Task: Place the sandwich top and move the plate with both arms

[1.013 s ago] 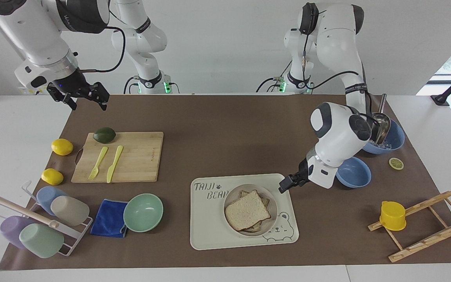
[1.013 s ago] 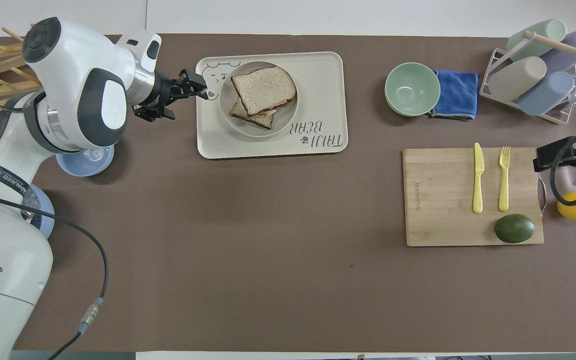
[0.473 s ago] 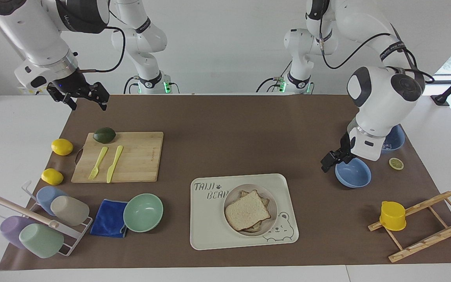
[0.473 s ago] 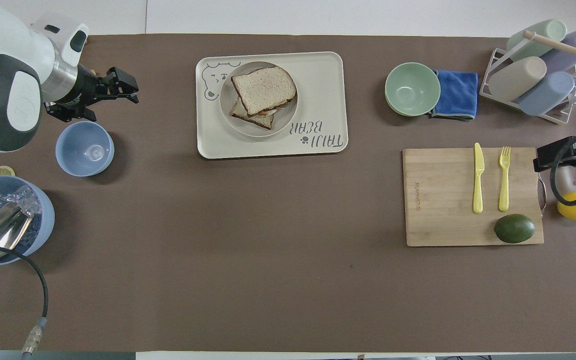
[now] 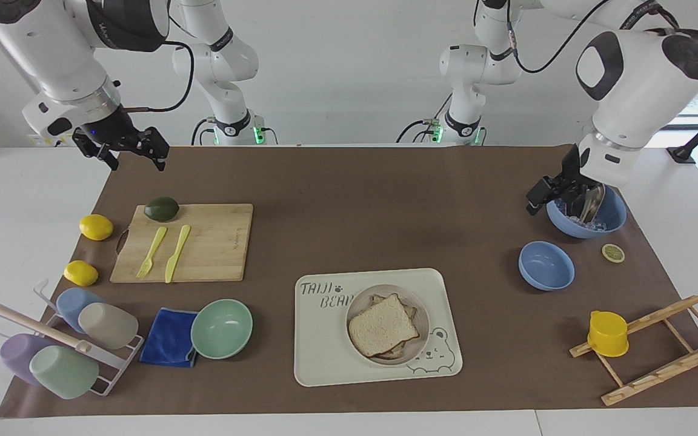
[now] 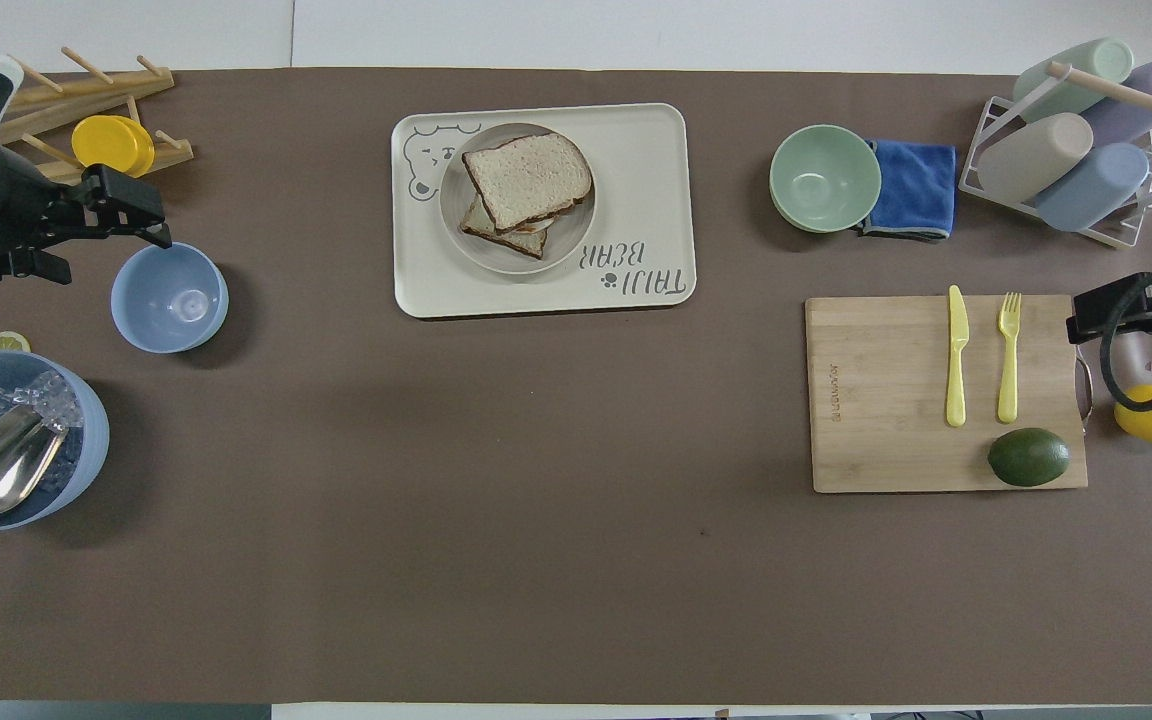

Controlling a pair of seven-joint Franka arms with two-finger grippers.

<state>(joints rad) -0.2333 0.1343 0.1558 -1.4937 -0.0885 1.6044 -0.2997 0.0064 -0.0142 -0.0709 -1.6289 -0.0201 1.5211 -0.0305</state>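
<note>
Since the earlier frames, the left gripper point(image 5: 546, 195) has drawn back from the edge of the bear tray point(image 5: 325, 363) and risen; it now hangs, fingers apart and empty, over the rim of the small, empty blue bowl. The right gripper point(image 5: 123, 147) has not shifted: it waits, also spread and empty, over the table's corner at the right arm's end, near the cutting board point(image 5: 216, 242).

You find the sandwich top point(image 5: 382, 325) lying on the lower toast, on the plate point(image 5: 420, 315), which sits in the bear tray. The top slice is turned askew to the slice below, so placing looks done and the two-arm plate move remains.

Risks, as a judgement: the skewed slice may slide if you tilt the plate or lift the two sides unevenly; the low rim offers little grip, and the tray's raised edge may catch the plate.

Brown matting covers the white table point(image 5: 9, 230); a plain white wall stands at the robots' end, with a window at the left arm's side.
</note>
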